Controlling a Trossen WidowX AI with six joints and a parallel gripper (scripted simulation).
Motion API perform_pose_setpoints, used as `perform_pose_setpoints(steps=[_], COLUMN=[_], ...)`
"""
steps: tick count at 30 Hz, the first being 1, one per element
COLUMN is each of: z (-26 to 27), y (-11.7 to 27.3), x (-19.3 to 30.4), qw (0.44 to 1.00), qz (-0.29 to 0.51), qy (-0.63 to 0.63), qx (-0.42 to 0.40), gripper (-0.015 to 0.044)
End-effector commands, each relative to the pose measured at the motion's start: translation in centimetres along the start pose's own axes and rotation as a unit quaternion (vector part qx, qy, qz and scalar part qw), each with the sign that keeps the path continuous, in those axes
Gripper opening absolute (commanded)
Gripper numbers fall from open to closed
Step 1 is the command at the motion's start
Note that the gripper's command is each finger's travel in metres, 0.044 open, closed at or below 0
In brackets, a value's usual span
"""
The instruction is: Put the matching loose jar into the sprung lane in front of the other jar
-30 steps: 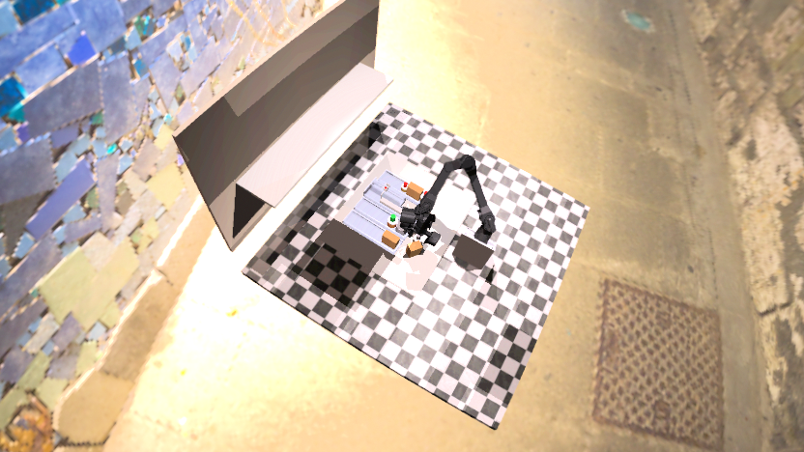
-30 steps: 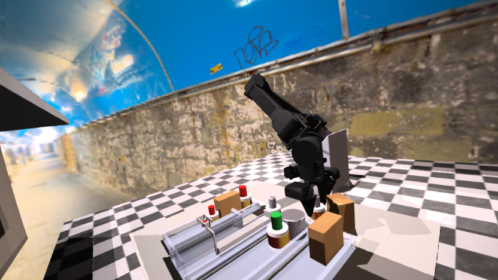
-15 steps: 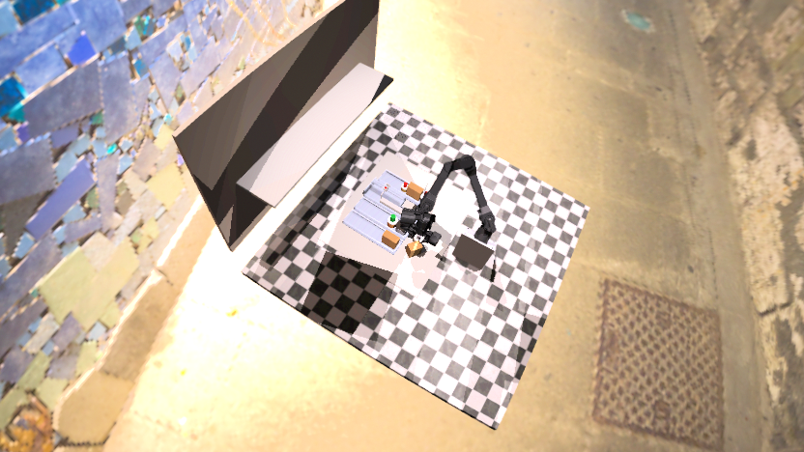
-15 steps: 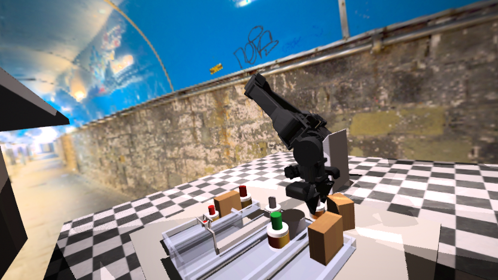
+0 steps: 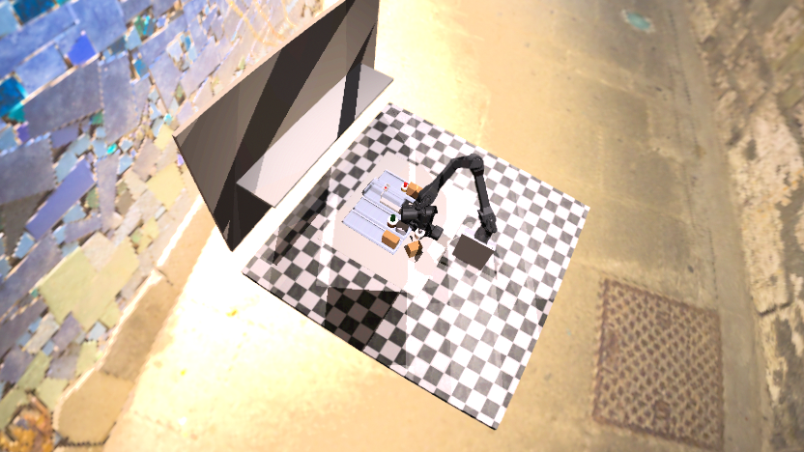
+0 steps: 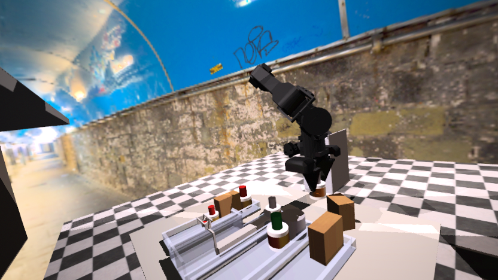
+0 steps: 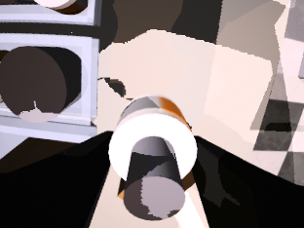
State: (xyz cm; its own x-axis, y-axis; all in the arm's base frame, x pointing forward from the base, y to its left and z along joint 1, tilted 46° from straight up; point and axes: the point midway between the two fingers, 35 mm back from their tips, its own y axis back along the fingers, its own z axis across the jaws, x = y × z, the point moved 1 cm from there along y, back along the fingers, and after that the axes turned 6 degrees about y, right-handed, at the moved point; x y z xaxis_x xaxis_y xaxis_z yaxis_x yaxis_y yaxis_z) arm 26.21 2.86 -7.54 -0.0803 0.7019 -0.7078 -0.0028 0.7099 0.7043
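My gripper point(image 6: 319, 185) point(image 7: 152, 140) is shut on a grey-knobbed jar point(image 6: 319, 192) point(image 7: 153, 128) with a white lid and an orange-brown body. The jar is upright, held a little above the mat, beyond the lane fronts. A second grey-knobbed jar point(image 6: 272, 208) stands near the front of the tray; its lower part is hidden. The pusher's upright point(image 6: 213, 236) and pale bar point(image 6: 237, 239) show behind it. The plate's contact with that jar cannot be made out.
A dark cylinder point(image 6: 298, 222) point(image 7: 34, 83) and a green-knobbed jar point(image 6: 277, 233) point(image 5: 392, 218) are beside that jar. One wooden block point(image 6: 325, 240) point(image 5: 389, 239) stands at the tray's end, another point(image 6: 343, 212) point(image 5: 413, 248) outside it. A red-knobbed jar point(image 6: 243, 192) stands farther left.
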Motion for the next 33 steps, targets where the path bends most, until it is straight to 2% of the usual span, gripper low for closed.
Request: perform_pose_setpoints(steps=[1,9,21,33], z=[-0.2,-0.4,0.4,1.1], y=[2.5,3.6,2.5,1.4], x=[0.3,0.3,-1.7,-3.8], qw=[1.000,1.000,0.987,0.950], qz=[0.003,0.002,0.007,0.007], qy=[-0.006,0.002,0.158,0.313], qx=[-0.003,-0.004,-0.003,-0.007], gripper=[0.0000,0.0000,0.0000,0.0000])
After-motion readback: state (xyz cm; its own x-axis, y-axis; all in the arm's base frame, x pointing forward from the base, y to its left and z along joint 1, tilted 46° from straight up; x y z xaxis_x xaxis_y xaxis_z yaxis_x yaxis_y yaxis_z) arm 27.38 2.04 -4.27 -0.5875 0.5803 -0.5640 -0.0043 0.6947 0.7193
